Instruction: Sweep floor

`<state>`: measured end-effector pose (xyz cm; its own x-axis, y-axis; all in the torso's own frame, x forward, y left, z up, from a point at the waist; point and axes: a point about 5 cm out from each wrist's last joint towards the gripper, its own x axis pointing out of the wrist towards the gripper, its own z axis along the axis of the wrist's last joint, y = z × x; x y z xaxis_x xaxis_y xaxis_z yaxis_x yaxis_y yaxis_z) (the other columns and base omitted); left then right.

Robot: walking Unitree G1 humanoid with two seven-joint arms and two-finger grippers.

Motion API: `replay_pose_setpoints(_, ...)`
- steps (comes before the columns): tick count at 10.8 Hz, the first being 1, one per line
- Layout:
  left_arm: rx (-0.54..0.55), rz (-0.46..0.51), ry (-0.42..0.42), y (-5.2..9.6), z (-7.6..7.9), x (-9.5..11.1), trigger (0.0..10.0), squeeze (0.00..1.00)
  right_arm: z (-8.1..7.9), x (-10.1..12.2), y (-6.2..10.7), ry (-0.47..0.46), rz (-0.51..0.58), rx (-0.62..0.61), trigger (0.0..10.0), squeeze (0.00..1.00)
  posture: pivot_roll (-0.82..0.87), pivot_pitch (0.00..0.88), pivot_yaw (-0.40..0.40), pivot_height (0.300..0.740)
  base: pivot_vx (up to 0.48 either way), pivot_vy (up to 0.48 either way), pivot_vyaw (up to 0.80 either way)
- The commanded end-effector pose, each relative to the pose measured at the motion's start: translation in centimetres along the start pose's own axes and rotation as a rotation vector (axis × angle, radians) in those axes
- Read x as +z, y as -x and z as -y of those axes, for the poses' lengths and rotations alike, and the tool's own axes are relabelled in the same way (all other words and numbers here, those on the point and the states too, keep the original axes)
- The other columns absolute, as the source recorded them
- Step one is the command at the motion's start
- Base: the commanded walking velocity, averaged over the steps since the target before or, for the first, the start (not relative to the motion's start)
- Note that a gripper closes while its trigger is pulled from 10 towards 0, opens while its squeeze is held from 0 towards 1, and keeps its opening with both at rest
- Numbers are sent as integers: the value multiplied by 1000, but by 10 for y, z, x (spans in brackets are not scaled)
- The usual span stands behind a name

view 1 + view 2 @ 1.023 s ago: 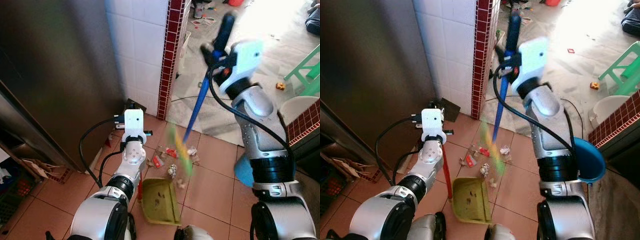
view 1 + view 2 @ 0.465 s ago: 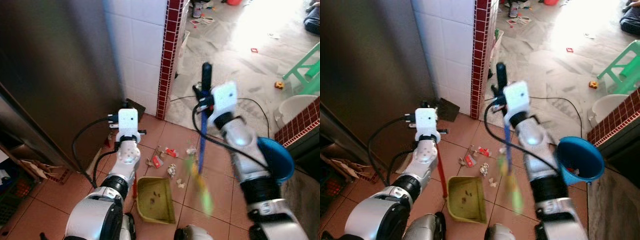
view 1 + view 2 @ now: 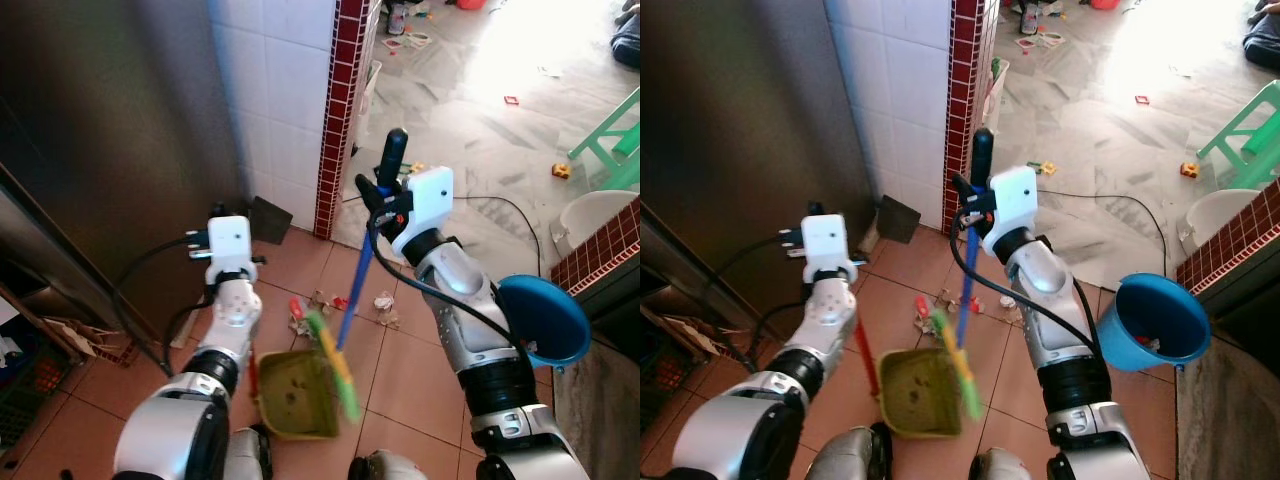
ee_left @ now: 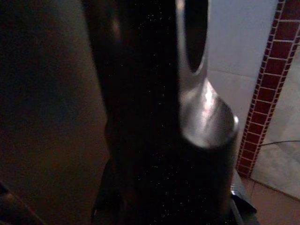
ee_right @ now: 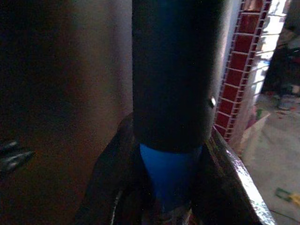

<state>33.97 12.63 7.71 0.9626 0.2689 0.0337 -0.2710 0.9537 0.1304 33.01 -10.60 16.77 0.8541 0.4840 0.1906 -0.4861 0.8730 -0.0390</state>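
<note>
Both grippers were clamped on tools: the right gripper (image 3: 385, 190) held the blue broom (image 3: 352, 290) slanted, its green bristles at the dustpan's (image 3: 293, 395) mouth, apparently to drive scraps in. Left gripper (image 3: 818, 268) gripped the dustpan's red handle (image 3: 866, 362), seemingly bracing the pan on the tiles left of the litter (image 3: 384, 302).

— What do you have around you?

— You face a dark steel cabinet (image 3: 110, 150) on your left, next to a white tiled wall (image 3: 280, 90) edged with a column of dark red tiles (image 3: 340, 110).

— And underfoot?

— You stand on terracotta floor tiles (image 3: 420, 370). Beyond the red column the floor turns to pale marble (image 3: 480, 130), brightly lit and strewn with small toys.

— Anything on your right?

— You have a green chair (image 3: 612, 140) at the far right, a white tub (image 3: 595, 215) near it, and a low wall capped with red tiles (image 3: 590, 250). A black cable (image 3: 500, 205) lies across the marble.
</note>
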Motion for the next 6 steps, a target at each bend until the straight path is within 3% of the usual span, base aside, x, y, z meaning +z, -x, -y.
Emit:
replay_pose_setpoints(1, 13, -4, -14, -1, 0, 1, 10000, 0, -1, 20, -5, 14, 57, 62, 10000, 0, -82, 91, -21, 740, 0, 0, 0)
replay_pose_setpoints(2, 17, -3, -18, -1, 1, 0, 10000, 0, 2, 32, -8, 61, 83, 105, 10000, 0, -81, 89, -24, 740, 0, 0, 0)
replay_pose_setpoints(3, 45, -2, -39, 0, 0, -1, 10000, 0, 10, 47, -14, 188, 110, 112, 10000, 0, -86, 85, -34, 740, 0, 0, 0)
replay_pose_setpoints(5, 84, 3, -58, 1, -3, -1, 10000, 0, 17, 43, -15, 194, 81, 103, 10000, 0, -83, 86, -48, 740, 0, 0, 0)
replay_pose_setpoints(6, 78, -7, -45, 1, -3, -2, 10000, 0, 7, 28, -9, 152, 25, 143, 10000, 0, -81, 93, -50, 740, 0, 0, 0)
